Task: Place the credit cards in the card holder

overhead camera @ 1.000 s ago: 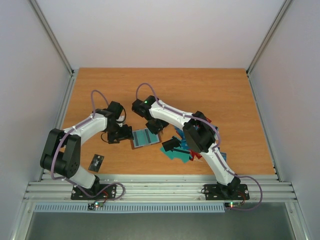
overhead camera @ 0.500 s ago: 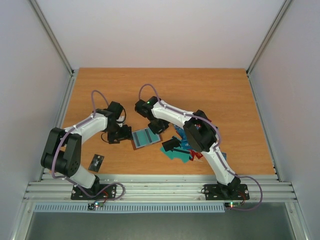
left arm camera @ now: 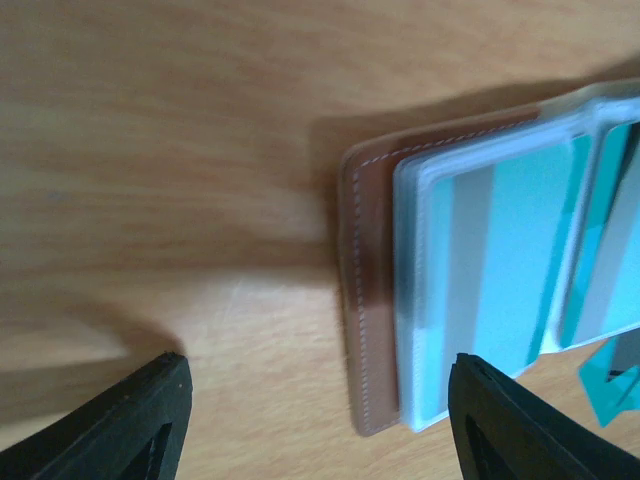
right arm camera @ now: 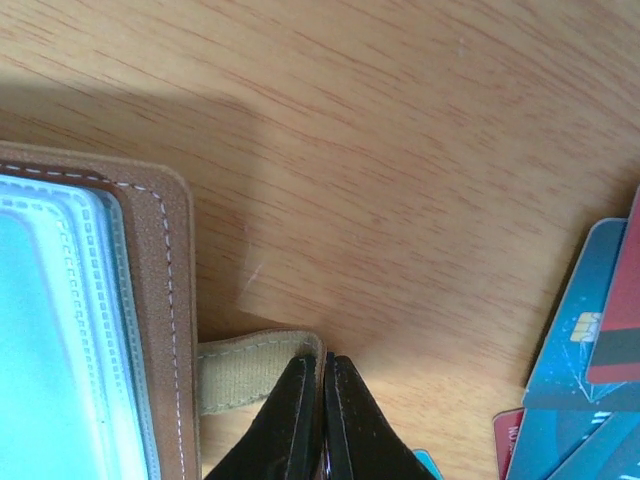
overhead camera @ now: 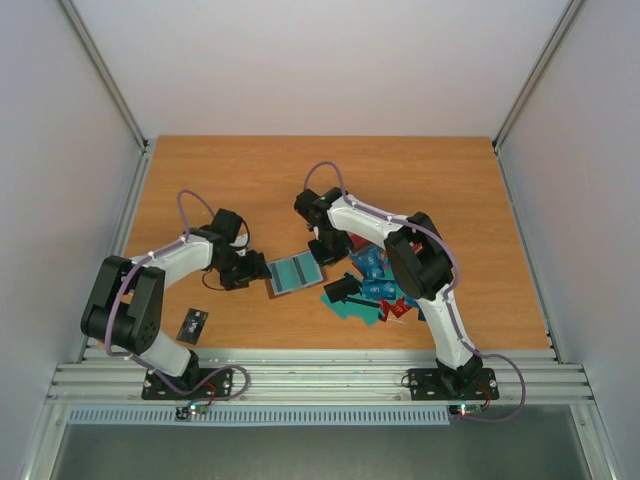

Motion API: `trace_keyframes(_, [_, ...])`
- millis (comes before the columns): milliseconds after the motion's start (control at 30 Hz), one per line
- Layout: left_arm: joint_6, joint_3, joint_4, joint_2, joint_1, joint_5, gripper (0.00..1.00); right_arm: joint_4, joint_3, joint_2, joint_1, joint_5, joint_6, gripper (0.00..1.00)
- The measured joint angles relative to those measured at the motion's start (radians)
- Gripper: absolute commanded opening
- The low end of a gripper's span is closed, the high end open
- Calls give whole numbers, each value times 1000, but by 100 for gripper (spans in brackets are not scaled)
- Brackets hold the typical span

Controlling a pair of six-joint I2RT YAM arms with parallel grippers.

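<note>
Right wrist view: card holder (right arm camera: 150, 300) is laid open on the desk (right arm camera: 420, 150), teal cards sleeved. Right gripper (right arm camera: 322, 365): fingers pressed together at the holder's strap tab (right arm camera: 255, 370). Left gripper (left arm camera: 315, 378): fingers spread at the holder's stitched edge. Between insertions, judged; next, the holder is to be turned straight by its strap and left edge.

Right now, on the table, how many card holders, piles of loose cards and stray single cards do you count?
card holder: 1
pile of loose cards: 1
stray black card: 1
Total: 3

Open table (overhead camera: 420, 170) lies beyond the card holder (overhead camera: 294, 273); credit cards (overhead camera: 375, 290) crowd its right.
</note>
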Motion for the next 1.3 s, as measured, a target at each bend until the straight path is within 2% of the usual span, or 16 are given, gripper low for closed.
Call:
trace_keyframes(400, [-93, -64, 337, 49, 17, 217, 71, 50, -67, -38, -8, -105, 2, 1])
trace_keyframes(500, [-106, -68, 376, 60, 20, 240, 70, 47, -74, -42, -10, -111, 2, 1])
trace_keyframes(700, [-122, -78, 377, 44, 22, 235, 69, 48, -77, -43, -13, -123, -2, 1])
trace_keyframes(967, [-125, -77, 311, -66, 20, 228, 68, 50, -82, -44, -11, -164, -2, 1])
trace_keyframes(1300, [-125, -39, 277, -70, 7, 234, 66, 51, -84, -44, -12, -201, 1, 1])
